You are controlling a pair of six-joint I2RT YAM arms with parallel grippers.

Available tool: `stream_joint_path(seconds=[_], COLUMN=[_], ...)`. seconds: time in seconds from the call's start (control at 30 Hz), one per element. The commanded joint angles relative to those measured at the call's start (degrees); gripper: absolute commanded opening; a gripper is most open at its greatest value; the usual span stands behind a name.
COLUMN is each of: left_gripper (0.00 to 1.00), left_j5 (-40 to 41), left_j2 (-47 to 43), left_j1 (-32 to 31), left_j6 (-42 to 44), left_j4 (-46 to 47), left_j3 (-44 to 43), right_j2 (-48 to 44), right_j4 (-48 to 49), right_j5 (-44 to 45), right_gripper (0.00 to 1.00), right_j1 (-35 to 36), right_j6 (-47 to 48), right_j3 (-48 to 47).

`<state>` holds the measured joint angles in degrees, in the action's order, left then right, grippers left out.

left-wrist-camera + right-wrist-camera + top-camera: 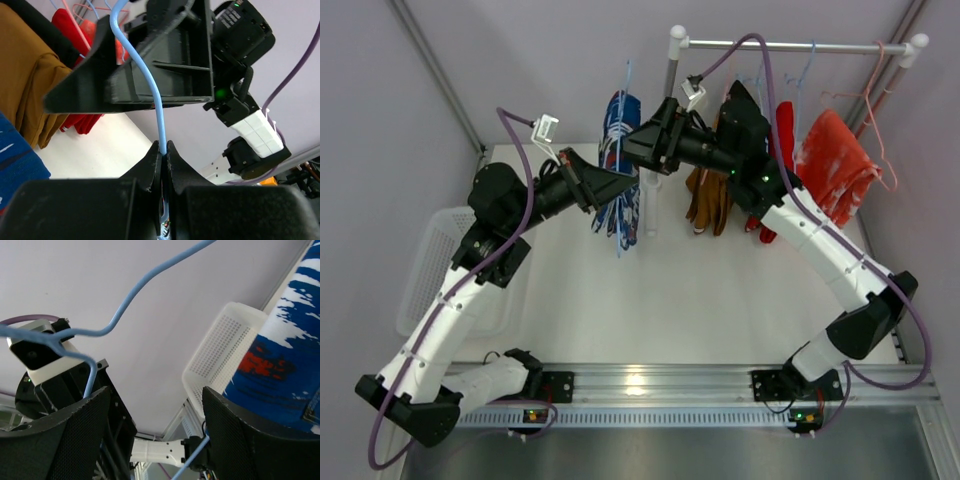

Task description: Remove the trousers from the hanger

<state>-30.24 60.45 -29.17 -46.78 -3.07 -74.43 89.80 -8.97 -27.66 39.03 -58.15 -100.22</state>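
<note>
Left jaws clenched on the blue hanger [156, 100] wire, steadying it. Right jaws released, spread beside the blue patterned trousers [620, 218] draped at 12 o'clock over worktop [670, 290], presumably to pull them off.

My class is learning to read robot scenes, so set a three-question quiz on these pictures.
1. True or false: the left gripper pinches the light blue hanger.
2. Which trousers show beside the right gripper in its wrist view? A the black trousers; B the blue patterned trousers; C the red trousers.
3. Name the white perforated thing beside the left arm.
Key: 1 true; 2 B; 3 the basket.
</note>
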Motion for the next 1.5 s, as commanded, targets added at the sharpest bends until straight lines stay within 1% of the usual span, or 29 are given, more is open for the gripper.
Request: stream_joint_path(seconds=[0.0, 0.07, 0.17, 0.23, 0.37, 0.5, 0.63, 0.73, 0.83, 0.93, 0.97, 1.03, 1.07, 1.13, 1.17, 1.2, 1.23, 1.33, 1.37, 1.43, 1.47], left_gripper=[0.0, 0.0, 0.0, 0.0, 0.0, 0.0, 0.0, 0.0, 0.0, 0.0, 0.0, 0.0, 0.0, 0.0, 0.0, 0.0, 0.0, 0.0, 0.15, 0.33, 0.46], left_j5=[0.97, 0.97, -0.25, -0.7, -2.62, -2.63, -2.63, -2.2, -1.32, -0.26, 0.35, 0.88, 1.75, 2.81, 3.95, 4.48, 5.1, 5.98, 6.5, 7.47, 9.04], left_j2=[-2.61, -2.09, -1.04, -0.51, 0.64, 1.25, 1.69, 2.04, 2.13, 2.48, 2.48, 2.4, 2.22, 1.35, 1.08, 0.73, 0.2, -0.5, -0.68, -1.82, -2.43], left_j1=[0.6, 0.69, 0.69, 0.69, 0.6, 0.25, -0.19, -0.89, -1.68, -1.95, -1.86, -1.86, -1.94, -1.94, -1.86, -1.86, -1.86, -1.68, -1.68, -1.77, -1.77], left_j6=[2.14, 1.52, 1.0, 0.64, -0.32, 0.38, 0.9, 1.78, 2.92, 4.68, 5.12, 6.0, 6.26, 7.06, 7.32, 7.84, 8.46, 9.43, 9.78, 12.23, 13.37], left_j4=[10.27, 10.8, 11.68, 12.3, 14.4, 14.23, 14.15, 13.62, 13.09, 12.48, 12.56, 12.39, 12.13, 11.34, 10.9, 10.37, 9.58, 8.26, 7.04, 5.72, 2.75], left_j3=[-0.71, -0.71, -0.8, -0.45, 0.34, 0.52, 0.34, 0.69, 1.57, 2.18, 2.27, 2.54, 2.8, 3.76, 4.03, 4.21, 4.56, 4.12, 4.03, 3.6, 3.16], right_j2=[-7.08, -8.84, -11.13, -11.58, -10.53, -7.11, -3.85, -1.04, 1.25, 2.66, 2.84, 3.01, 2.93, 2.57, 2.31, 2.14, 1.87, 1.78, 1.78, 1.7, 1.61], right_j4=[2.91, 3.96, 7.02, 7.82, 10.11, 10.64, 10.9, 12.48, 13.36, 13.37, 13.45, 13.02, 12.49, 11.88, 11.35, 11.17, 10.82, 10.38, 10.12, 9.15, 9.06], right_j5=[-0.55, -1.43, -3.97, -5.12, -6.09, -6.18, -5.65, -5.56, -5.04, -4.77, -4.68, -4.33, -4.25, -4.07, -3.98, -3.89, -3.89, -3.8, -3.72, -3.72, -3.72], right_gripper=[0.73, 0.73, 0.73, 0.74, 0.79, 0.83, 0.83, 0.81, 0.76, 0.65, 0.55, 0.44, 0.33, 0.21, 0.12, 0.08, 0.0, 0.0, 0.0, 0.0, 0.0], right_j1=[-3.77, -7.36, -10.54, -10.72, -8.45, -6.33, -3.88, -2.3, -0.98, -0.35, -0.27, -0.18, -0.26, 0.0, 0.08, 0.09, 0.26, 0.79, 0.88, 0.96, 0.96], right_j6=[1.9, 3.39, 2.43, 2.43, 0.76, -2.22, -5.03, -6.71, -7.5, -8.03, -7.94, -8.03, -7.86, -7.51, -7.24, -6.98, -6.72, -5.57, -5.22, -4.08, -3.38], right_j3=[3.09, 5.29, 8.46, 8.03, 6.45, 5.04, 3.81, 1.18, -2.77, -5.77, -6.38, -6.47, -6.39, -6.39, -6.47, -6.56, -6.91, -7.53, -7.7, -8.93, -9.28])
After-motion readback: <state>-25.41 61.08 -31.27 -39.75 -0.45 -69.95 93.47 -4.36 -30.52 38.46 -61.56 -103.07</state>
